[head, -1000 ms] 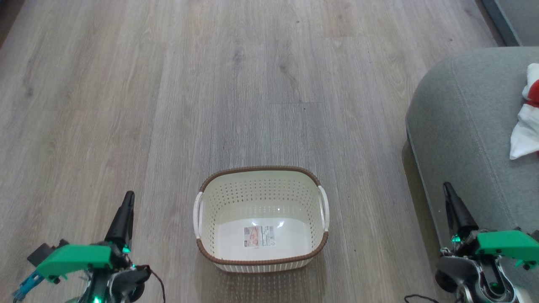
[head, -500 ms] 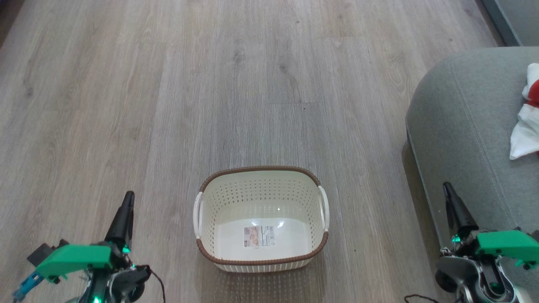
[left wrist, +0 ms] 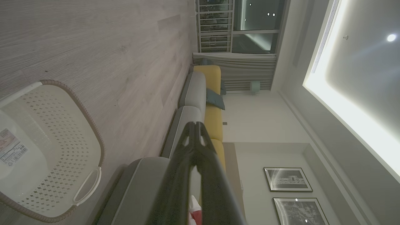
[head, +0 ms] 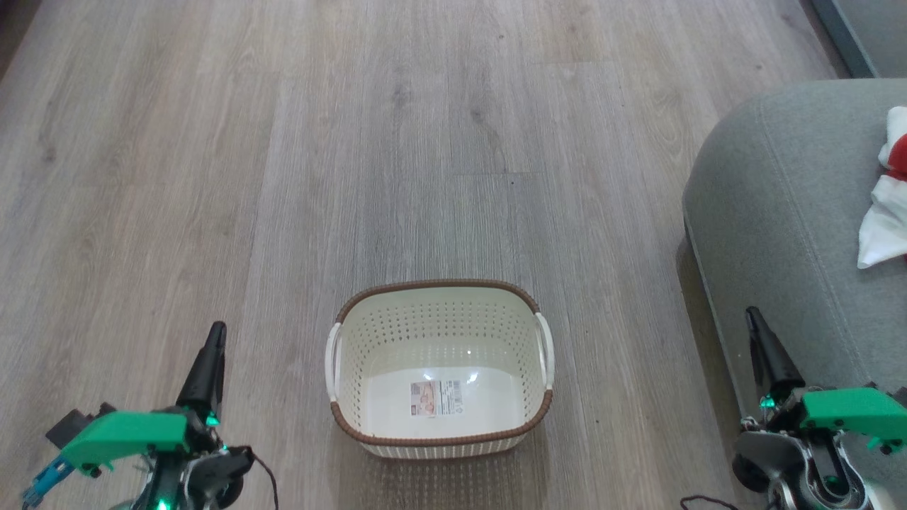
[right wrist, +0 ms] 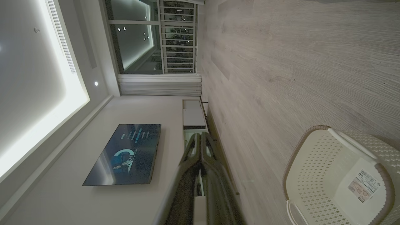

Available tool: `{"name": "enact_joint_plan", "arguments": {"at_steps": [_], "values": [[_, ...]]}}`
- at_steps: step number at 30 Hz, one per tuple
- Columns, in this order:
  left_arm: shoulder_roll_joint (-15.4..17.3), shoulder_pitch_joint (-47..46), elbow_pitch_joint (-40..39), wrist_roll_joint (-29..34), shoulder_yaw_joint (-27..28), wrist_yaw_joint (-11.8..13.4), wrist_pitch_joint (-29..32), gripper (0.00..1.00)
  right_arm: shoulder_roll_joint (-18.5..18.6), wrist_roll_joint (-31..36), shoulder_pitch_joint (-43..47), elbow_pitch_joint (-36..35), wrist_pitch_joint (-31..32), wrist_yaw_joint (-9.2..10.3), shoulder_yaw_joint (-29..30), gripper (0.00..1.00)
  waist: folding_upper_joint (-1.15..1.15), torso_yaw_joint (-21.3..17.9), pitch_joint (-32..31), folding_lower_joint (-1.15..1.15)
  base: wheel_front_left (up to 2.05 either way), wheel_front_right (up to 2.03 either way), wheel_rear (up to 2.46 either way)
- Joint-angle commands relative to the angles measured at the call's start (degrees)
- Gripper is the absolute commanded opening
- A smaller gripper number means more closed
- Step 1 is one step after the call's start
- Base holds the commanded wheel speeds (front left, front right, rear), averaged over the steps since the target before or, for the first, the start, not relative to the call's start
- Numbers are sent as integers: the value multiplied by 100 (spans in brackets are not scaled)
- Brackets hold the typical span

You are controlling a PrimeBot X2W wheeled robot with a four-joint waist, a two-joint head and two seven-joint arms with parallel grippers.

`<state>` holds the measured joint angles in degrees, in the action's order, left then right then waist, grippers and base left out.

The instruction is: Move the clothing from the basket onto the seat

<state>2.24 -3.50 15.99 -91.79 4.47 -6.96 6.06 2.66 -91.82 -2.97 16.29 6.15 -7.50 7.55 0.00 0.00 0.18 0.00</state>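
**Basket empty, clothes on seat, arms parked**

Head view: nothing has changed over the last second. It is the same picture, with no arm motion and a steady camera. Basket stands upright on the floor, mouth up, bare inside except the label on its bottom. Its long axis runs left-right, with white handles on the two short ends. Clothing lies on the seat, toward the seat's right side where the frame cuts it. It is a red and white heap. The visible part is longer up-down than across; full extent cannot be told. The seat's rounded left corner faces the basket, with bare floor between. Left gripper sits low left. Right gripper sits low right, just beside the seat's left edge. Both point up the view and hold nothing. Judgement: the transfer looks finished and nothing is left in the basket to fetch. The stillness fits a done task or a pause.

Left wrist view: fingers meet at the tips, so jaws together, empty. Basket at lower left, label visible, no cloth in it. Seat is behind the fingers, with a scrap of red-white clothing at the bottom edge. Grey-yellow sofa lies further along.

Right wrist view: jaws together too, nothing between them. Basket at lower right, empty, label showing. TV hangs on the wall.
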Motion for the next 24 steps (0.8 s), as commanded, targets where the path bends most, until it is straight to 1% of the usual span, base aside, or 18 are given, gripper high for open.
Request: {"name": "enact_joint_plan", "arguments": {"at_steps": [1, 24], "values": [[64, -269, -195, -39, 205, -53, 42, 0, 21, -35, -321, -226, 33, 1, -104, 0, 0, 0, 0, 0, 0, 0, 0], [64, -269, -195, -39, 204, -53, 42, 0, 21, -36, -321, -226, 33, 1, -104, 0, 0, 0, 0, 0, 0, 0, 0]]}}
